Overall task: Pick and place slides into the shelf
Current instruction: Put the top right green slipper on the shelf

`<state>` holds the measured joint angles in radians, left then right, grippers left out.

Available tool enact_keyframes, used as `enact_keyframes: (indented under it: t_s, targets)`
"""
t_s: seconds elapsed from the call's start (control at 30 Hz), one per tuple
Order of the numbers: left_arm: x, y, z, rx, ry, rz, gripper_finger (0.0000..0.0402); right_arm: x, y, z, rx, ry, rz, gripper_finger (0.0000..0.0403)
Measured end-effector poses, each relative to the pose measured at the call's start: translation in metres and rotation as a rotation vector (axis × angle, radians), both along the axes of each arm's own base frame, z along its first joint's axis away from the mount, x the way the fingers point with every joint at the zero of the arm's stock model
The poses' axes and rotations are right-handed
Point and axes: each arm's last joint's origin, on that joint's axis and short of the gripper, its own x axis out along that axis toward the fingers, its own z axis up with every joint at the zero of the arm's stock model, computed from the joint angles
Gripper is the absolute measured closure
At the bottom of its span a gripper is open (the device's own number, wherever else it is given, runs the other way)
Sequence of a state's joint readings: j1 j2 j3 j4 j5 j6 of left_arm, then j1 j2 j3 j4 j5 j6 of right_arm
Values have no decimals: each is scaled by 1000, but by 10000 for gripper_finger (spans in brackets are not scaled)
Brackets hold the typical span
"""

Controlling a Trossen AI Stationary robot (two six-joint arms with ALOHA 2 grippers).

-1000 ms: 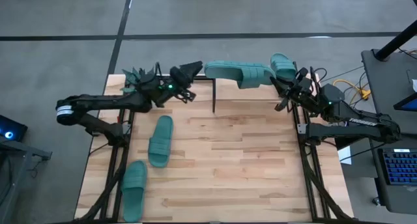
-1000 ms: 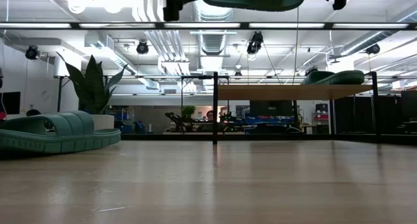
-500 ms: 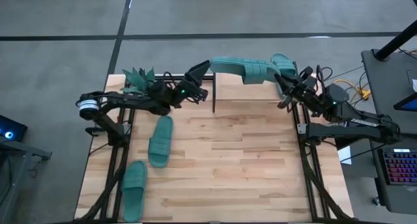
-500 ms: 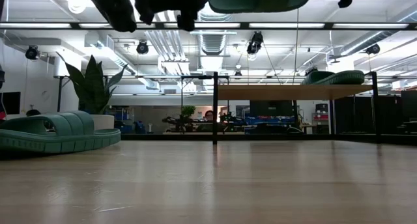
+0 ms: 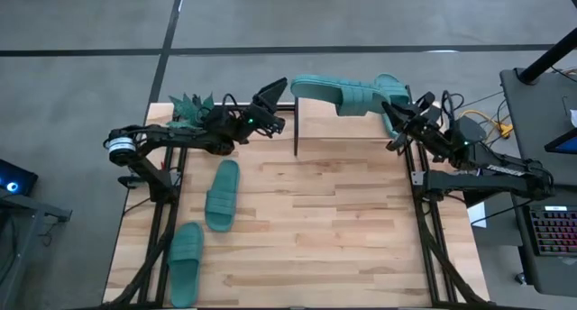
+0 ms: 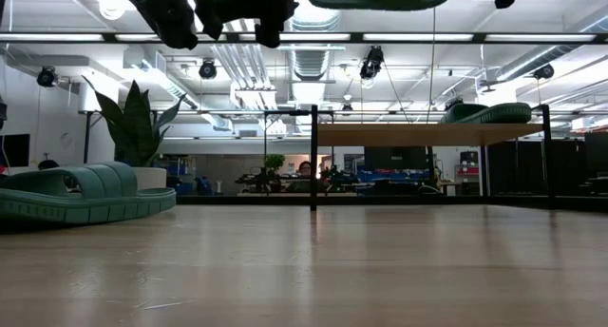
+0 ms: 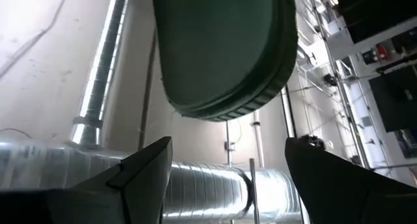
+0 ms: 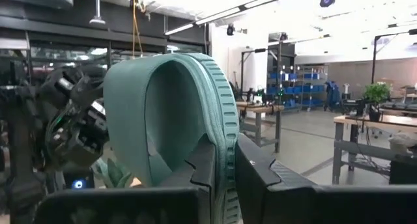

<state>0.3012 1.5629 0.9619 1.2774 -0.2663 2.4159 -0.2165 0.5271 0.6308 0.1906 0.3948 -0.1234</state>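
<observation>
One slide (image 5: 394,86) rests on the shelf (image 5: 352,128) at the desk's far edge. The right pincer (image 5: 393,114) holds a second slide (image 5: 338,94) above it; the left pincer (image 5: 278,95) gapes wide alongside. Two slides (image 5: 221,195) wait near the desk's left edge.

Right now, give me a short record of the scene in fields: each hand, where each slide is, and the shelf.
right hand: shut on a teal-green rubber slide, held in the air above the shelf
left hand: open, empty, beside the free end of the held slide
slide on shelf: one, at the right end
slides on table: two, near slide and front slide, left side
shelf: light-wood top board, black frame, at the table's far edge
</observation>
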Motion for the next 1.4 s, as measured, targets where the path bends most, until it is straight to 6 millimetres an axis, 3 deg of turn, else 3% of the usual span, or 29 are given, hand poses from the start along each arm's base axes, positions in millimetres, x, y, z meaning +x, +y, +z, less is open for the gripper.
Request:
enact_keyframes:
  t_s: [0.23,0.47,1.4]
  targets:
    - [-3,-5,7,121,-50,-88,121,-1,0,3,3,-41,-23,379]
    - [3,-5,2,165,-8,-142,121,2,-1,7,-10,-86,-18,379]
    - [33,11,10,204,-56,-126,121,18,-4,4,34,-101,21,379]
